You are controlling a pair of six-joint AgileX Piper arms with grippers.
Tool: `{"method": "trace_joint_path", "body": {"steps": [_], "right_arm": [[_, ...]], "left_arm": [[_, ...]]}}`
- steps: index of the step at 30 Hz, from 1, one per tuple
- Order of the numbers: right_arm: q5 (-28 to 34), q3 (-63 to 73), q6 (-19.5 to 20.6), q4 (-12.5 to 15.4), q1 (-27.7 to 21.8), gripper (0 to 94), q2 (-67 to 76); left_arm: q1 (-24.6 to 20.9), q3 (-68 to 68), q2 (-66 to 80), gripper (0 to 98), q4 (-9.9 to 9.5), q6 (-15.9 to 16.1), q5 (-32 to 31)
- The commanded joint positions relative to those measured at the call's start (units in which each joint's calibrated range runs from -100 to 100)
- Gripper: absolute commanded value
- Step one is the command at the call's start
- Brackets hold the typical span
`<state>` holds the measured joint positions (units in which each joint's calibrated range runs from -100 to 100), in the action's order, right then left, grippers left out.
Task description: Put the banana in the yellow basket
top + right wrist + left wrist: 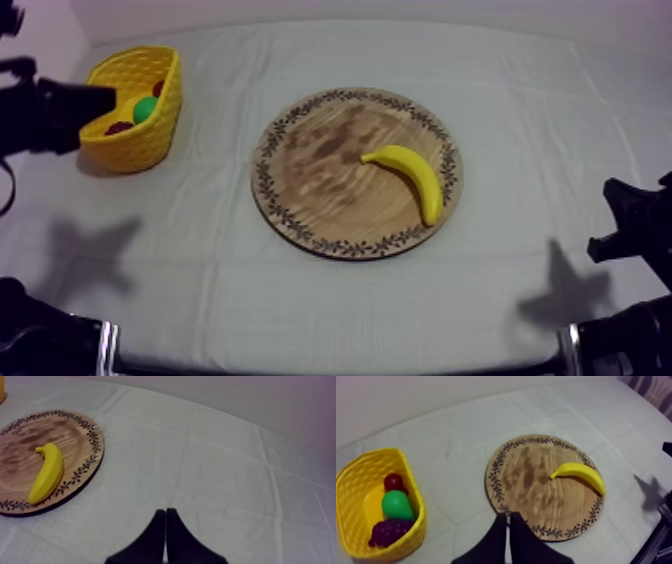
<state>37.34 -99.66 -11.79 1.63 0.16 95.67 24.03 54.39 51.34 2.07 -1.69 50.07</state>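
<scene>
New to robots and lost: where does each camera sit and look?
Top view: above table, slanting down on board, banana, basket; left arm, right arm at edges.
Left wrist view: on left arm, past shut left pincer to board, basket.
Right wrist view: on right arm, past shut right pincer to board.
All share banana.

Top camera slants down; both wrist cameras share board (320,190).

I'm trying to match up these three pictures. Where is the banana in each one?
Top view: the banana lies on the right part of the wooden board, close to its rim.
Left wrist view: on the board, at the side away from the yellow basket.
Right wrist view: on the board, beside its patterned rim.
Shared landmark: the board's patterned rim.
</scene>
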Motion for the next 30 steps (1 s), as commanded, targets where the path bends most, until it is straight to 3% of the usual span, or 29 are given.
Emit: {"method": "trace_joint_path", "body": {"steps": [1,6,24,30], "right_arm": [[-0.01,-0.01,0.00,0.00,0.00,0.3,0.00],[-0.01,-0.01,0.00,0.00,0.00,0.3,0.00],[-0.01,-0.01,0.00,0.00,0.00,0.3,0.00],[-0.01,-0.01,0.00,0.00,0.00,0.3,0.00]], "left_arm": [[0.55,-9.95,-9.70,0.0,1.09,1.81,2.91],[2.84,-21.24,-21.20,0.0,2.29,2.86,8.96],[14.25,-54.26,-53.74,0.0,2.06,1.15,19.33],[16.42,-65.15,-62.08,0.0,2.85,1.00,23.68]]}}
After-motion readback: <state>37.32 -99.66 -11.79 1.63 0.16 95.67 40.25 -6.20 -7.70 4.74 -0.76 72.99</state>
